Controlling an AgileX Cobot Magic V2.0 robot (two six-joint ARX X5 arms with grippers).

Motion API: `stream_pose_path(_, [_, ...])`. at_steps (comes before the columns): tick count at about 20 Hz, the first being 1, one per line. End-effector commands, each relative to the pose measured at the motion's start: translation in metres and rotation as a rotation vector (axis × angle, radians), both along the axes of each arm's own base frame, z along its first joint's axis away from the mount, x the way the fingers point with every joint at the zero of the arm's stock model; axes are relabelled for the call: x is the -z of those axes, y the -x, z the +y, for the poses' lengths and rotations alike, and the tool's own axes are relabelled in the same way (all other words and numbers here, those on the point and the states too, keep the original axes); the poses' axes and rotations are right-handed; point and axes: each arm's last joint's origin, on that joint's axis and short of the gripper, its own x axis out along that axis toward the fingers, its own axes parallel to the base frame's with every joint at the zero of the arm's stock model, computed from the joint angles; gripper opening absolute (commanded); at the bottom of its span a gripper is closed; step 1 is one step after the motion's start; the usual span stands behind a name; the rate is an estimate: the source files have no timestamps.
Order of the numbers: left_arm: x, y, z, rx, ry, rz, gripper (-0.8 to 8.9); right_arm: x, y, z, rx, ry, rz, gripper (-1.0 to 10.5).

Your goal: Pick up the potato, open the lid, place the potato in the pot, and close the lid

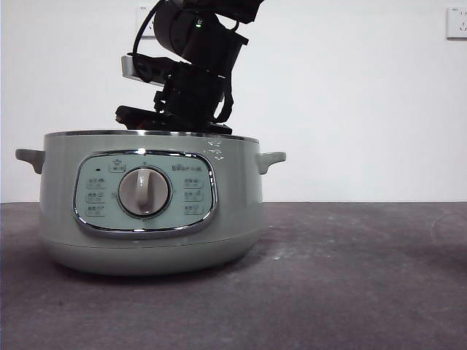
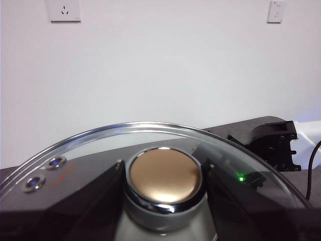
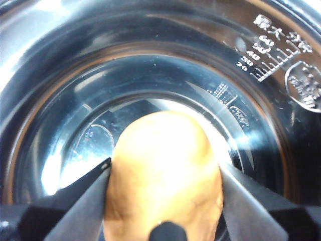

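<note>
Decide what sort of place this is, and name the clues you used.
Probably an indoor test bench, not a home kitchen: a lone pot on a bare dark table, a plain white wall with sockets, and robot arms working over it.

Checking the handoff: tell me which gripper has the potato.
The right gripper: it's clamped on the potato inside the pot. The left gripper holds the lid.

The dark grey-brown table (image 1: 350, 277) in front of me carries the sage-green pot (image 1: 149, 204), which sits flat on it. To the pot's right, as the front camera sees it, I see only bare tabletop.
</note>
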Motion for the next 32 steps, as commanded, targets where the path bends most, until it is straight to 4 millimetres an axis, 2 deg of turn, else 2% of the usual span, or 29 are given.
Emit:
stream_pose_path(1, [-0.007, 0.004, 0.002, 0.002, 0.033, -0.055, -0.09, 0.007, -0.001, 0.003, 0.005, 0.01, 0.011, 4.3])
stream_pose_path(2, [-0.007, 0.004, 0.002, 0.001, 0.029, -0.047, -0.09, 0.007, -0.001, 0.003, 0.012, 0.007, 0.015, 5.1])
stream_pose_path(3, [-0.006, 0.004, 0.002, 0.001, 0.025, -0.04, -0.09, 0.007, -0.001, 0.003, 0.012, 0.007, 0.015, 5.4])
stream_pose_path(7, [-0.004, 0.004, 0.002, 0.001, 0.017, -0.025, -0.09, -0.001, 0.001, 0.001, 0.034, -0.008, 0.02, 5.3])
stream_pose_path(10, [-0.004, 0.001, 0.0, 0.0, 0.013, -0.018, -0.09, -0.035, 0.014, -0.012, 0.038, -0.01, 0.013, 5.3])
stream_pose_path(12, [-0.004, -0.008, -0.005, 0.001, 0.002, 0.002, -0.09, -0.07, 0.031, -0.031, 0.078, 0.009, -0.002, 5.3])
stream_pose_path(14, [-0.003, -0.027, -0.015, 0.001, -0.019, 0.041, -0.09, -0.11, 0.054, -0.058, 0.113, 0.046, -0.032, 5.3])
stream_pose_path(18, [0.003, -0.076, -0.042, 0.012, -0.058, 0.115, -0.09, -0.182, 0.102, -0.118, 0.24, -0.018, -0.109, 5.3])
stream_pose_path(22, [0.018, -0.123, -0.069, 0.064, -0.087, 0.182, -0.09, -0.229, 0.144, -0.162, 0.323, -0.134, -0.213, 5.3])
stream_pose_path(27, [0.038, -0.166, -0.096, 0.077, -0.077, 0.219, -0.09, -0.263, 0.197, -0.209, 0.344, -0.254, -0.293, 5.3])
stream_pose_path(32, [0.055, -0.188, -0.117, 0.103, -0.072, 0.249, -0.09, -0.272, 0.23, -0.241, 0.399, -0.267, -0.323, 5.3])
